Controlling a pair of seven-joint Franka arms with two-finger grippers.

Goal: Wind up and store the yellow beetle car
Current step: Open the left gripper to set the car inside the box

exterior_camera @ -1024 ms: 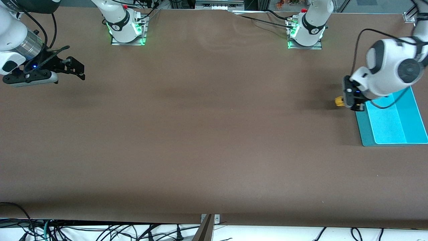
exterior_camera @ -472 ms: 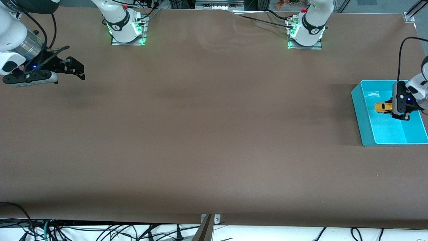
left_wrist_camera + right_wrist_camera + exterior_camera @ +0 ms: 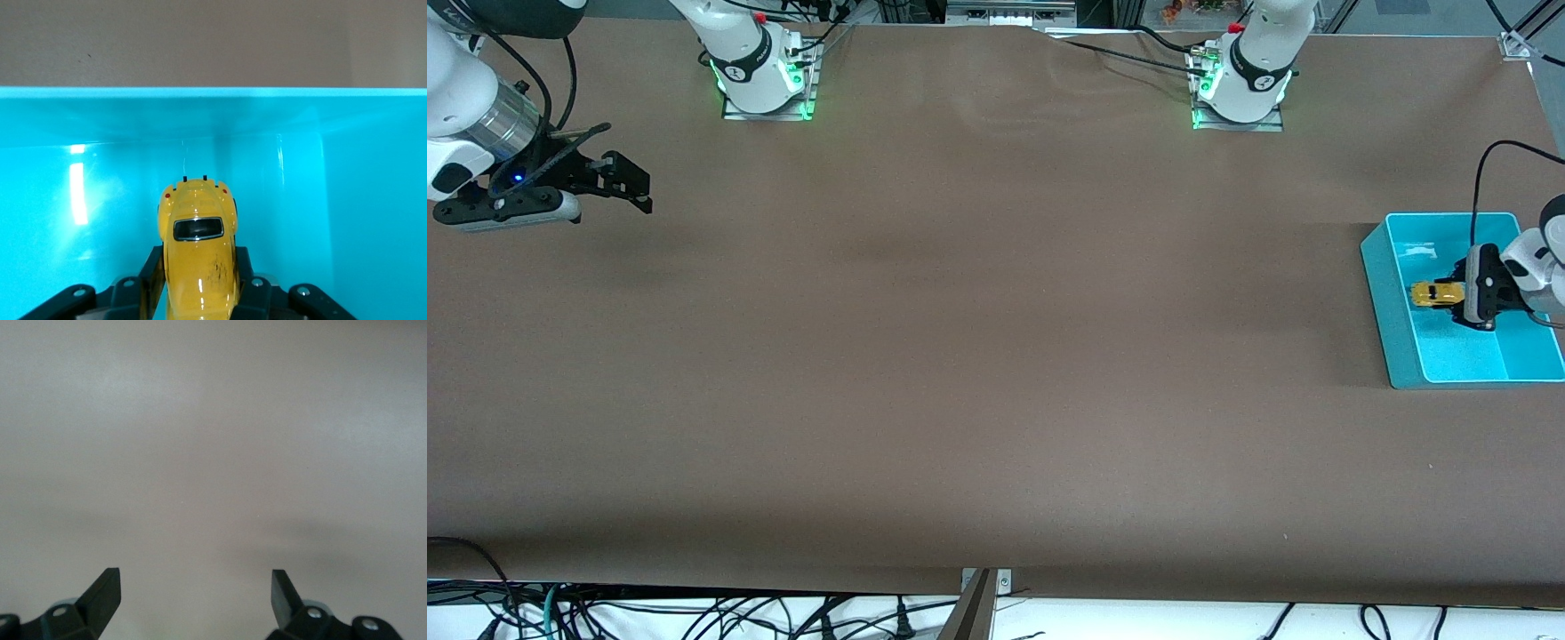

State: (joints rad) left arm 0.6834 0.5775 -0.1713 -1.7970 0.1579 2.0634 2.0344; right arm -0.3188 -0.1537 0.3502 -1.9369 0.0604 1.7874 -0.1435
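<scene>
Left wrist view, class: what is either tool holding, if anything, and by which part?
The left tool holds the yellow beetle car by its two sides, over the turquoise bin. The right tool waits open, holding nothing.

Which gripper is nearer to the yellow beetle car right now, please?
Left. The left gripper is shut on the yellow beetle car inside the blue bin; the right gripper waits, open, at the right arm's end.

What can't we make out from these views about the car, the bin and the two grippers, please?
- Yellow beetle car: wheels and underside hidden by its body and the left gripper; whether it touches the bin floor is unclear.
- Teal bin: one end is cut off by the front view's edge.
- Right gripper: open over bare table; only its fingertips show in its wrist view.
</scene>
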